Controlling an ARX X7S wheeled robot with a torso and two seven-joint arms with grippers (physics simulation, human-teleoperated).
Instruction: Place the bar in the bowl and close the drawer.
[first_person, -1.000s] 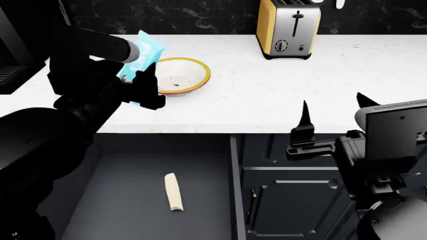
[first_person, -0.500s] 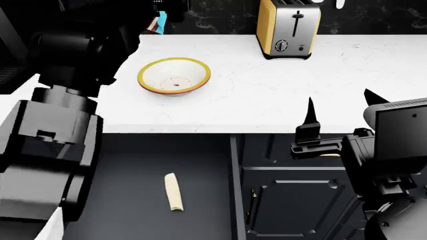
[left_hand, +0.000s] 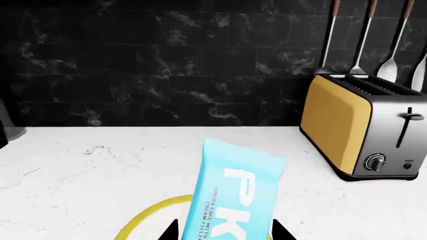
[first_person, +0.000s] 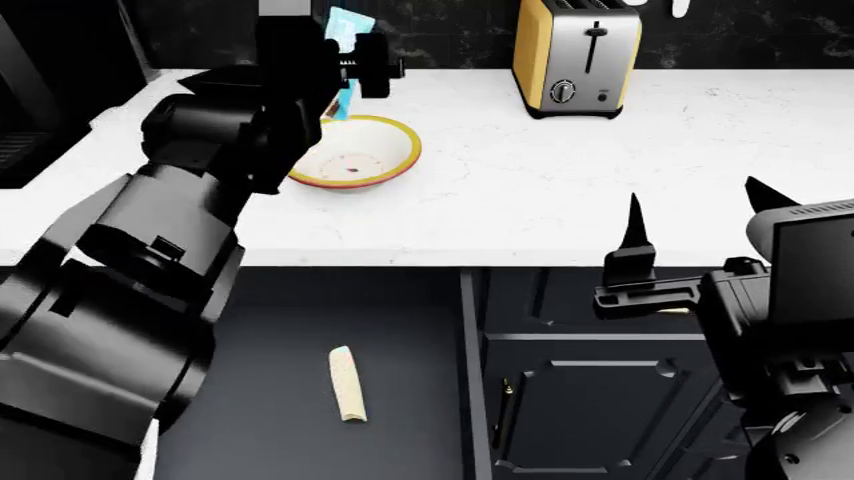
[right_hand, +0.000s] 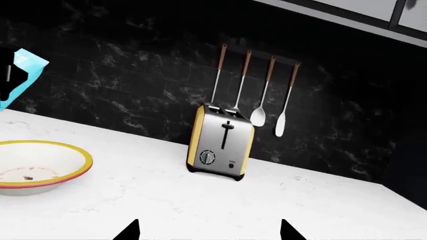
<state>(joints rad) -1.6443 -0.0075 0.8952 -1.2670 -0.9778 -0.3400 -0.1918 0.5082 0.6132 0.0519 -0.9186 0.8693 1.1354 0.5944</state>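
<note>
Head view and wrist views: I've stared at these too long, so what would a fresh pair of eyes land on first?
Probably the light-blue bar, held up in the left gripper above the far rim of the bowl on the white counter. Next, the yellow-sided toaster at the back by the black wall. Below the counter, the drawer stands open with a pale stick lying inside.

One bar (left_hand: 230, 200) in light-blue wrapping, one bowl (first_person: 360, 150) with a yellow rim, and one yellow-and-steel toaster (first_person: 577, 57) are on or above the white surface (first_person: 601, 180). One drawer (first_person: 267, 380) stands open, with one pale cream stick (first_person: 347, 383) lying in it. Four utensils (right_hand: 257, 95) hang in a row on the dark wall behind the toaster. Two grippers show: the left gripper (first_person: 350, 62) and the right gripper (first_person: 694, 215). One panelled cabinet door (first_person: 587, 410) sits beside the drawer.
</note>
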